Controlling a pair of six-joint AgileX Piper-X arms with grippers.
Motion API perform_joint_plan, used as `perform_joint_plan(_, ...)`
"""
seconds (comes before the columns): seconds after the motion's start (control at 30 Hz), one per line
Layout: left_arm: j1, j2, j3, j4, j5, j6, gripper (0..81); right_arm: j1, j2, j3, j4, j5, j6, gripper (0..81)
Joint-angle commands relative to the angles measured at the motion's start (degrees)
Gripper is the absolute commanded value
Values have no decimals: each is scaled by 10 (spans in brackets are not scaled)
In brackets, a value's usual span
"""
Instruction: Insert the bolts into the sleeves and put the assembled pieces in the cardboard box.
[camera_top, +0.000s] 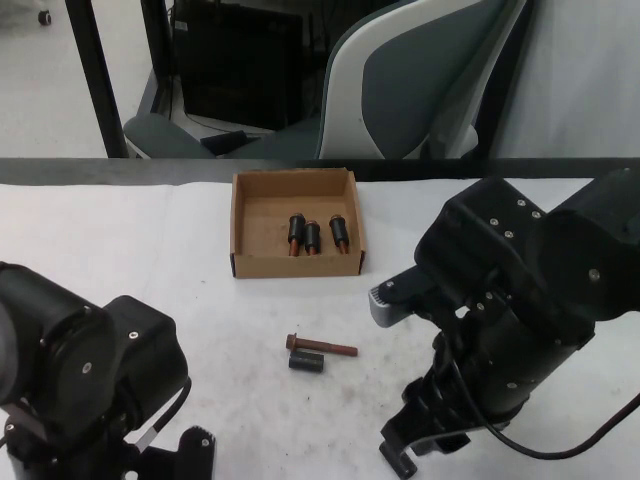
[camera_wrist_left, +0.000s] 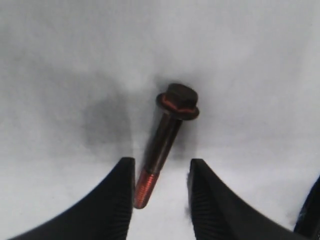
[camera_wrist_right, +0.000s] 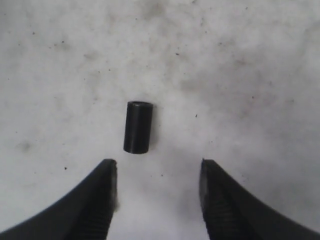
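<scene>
Parts on the bench (camera_top: 120, 250)
Three assembled pieces (camera_top: 313, 235) lie in the box (camera_top: 296, 265); before it a bolt (camera_top: 325, 346), a sleeve (camera_top: 307, 362) just beside.

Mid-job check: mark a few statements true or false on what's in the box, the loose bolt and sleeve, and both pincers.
1. The box holds three assembled pieces. True.
2. The bolt is already inside the sleeve. False: the bolt lies bare on the table, beside the sleeve.
3. The left pincer is shut on the bolt. False: it is open, with the bolt's threaded end between its fingers.
4. The right pincer is open, with the sleeve lying just ahead of it. True.
</scene>
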Motion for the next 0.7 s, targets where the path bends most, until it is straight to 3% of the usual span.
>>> perform_joint_plan(0.0, 0, 0, 1, -8, 28, 13, 348, -2, -1, -4, -15, -1, -5, 482)
perform_joint_plan(0.3, 0, 0, 1, -28, 26, 14, 349, -6, -1, -4, -28, -8, -5, 482)
perform_joint_plan(0.53, 0, 0, 1, -32, 26, 9, 494, -6, -1, -4, -28, -8, -16, 482)
perform_joint_plan(0.67, 0, 0, 1, -43, 35, 9, 498, -6, 11, -4, -28, -9, -21, 482)
